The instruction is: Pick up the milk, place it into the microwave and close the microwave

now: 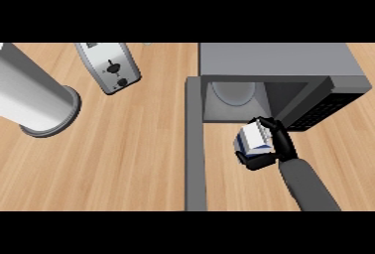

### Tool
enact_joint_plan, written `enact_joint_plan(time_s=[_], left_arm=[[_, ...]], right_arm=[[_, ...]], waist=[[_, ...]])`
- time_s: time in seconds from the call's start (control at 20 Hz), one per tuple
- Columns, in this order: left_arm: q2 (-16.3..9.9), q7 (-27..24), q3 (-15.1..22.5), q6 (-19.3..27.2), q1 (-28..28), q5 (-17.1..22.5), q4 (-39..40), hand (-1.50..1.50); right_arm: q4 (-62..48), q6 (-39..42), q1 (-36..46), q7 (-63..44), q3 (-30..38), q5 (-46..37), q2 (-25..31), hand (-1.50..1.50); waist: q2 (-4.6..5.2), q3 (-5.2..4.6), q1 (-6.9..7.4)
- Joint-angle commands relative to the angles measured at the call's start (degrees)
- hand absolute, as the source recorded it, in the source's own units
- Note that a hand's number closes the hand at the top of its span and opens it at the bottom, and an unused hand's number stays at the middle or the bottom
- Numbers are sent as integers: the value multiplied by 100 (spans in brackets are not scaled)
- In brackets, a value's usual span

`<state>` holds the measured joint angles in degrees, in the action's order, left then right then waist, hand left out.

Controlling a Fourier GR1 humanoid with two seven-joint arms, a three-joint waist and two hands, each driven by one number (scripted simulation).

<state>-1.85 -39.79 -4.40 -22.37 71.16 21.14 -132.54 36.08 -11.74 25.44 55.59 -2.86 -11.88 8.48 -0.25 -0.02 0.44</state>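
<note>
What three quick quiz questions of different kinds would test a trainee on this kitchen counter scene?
1. True or false: the microwave door is shut.
2. Which hand holds the milk carton? A) left B) right
3. Fill in: the toaster lies to the ____ of the microwave in the head view.

Key: 1 false, the door stands open. 2 B. 3 left.

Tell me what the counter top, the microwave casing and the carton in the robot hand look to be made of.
Light-brown counter top: wood or wood laminate, matte, with visible grain streaks. Boxy grey microwave: looks like painted or brushed metal, flat and even, though it could be plastic. Small white-and-blue milk carton held by the right robot hand: likely printed paperboard, given its folded box shape.
</note>
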Motion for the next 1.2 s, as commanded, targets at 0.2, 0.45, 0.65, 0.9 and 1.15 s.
enact_joint_plan(time_s=[0.2,0.45,0.65,0.9,1.15], left_arm=[[-79,57,-465,-272,-143,355,278,-150],[163,326,-226,-120,-155,30,22,-150],[-20,335,-595,-224,-411,216,251,-150],[-110,592,-621,-232,-818,360,470,-150],[-269,660,-774,-211,-1264,283,873,-150]], right_arm=[[1179,-497,372,-1615,-131,-224,-122,150],[1025,-315,1132,-2548,-56,-281,-86,150],[-72,-252,2023,-2637,193,-343,-11,150],[-1064,-1004,2661,-2606,358,-665,-33,150],[-1822,-1525,3097,-2730,531,-838,249,150]], waist=[[-3,-3,-8],[20,3,42],[65,6,159],[110,8,231],[188,9,367]])
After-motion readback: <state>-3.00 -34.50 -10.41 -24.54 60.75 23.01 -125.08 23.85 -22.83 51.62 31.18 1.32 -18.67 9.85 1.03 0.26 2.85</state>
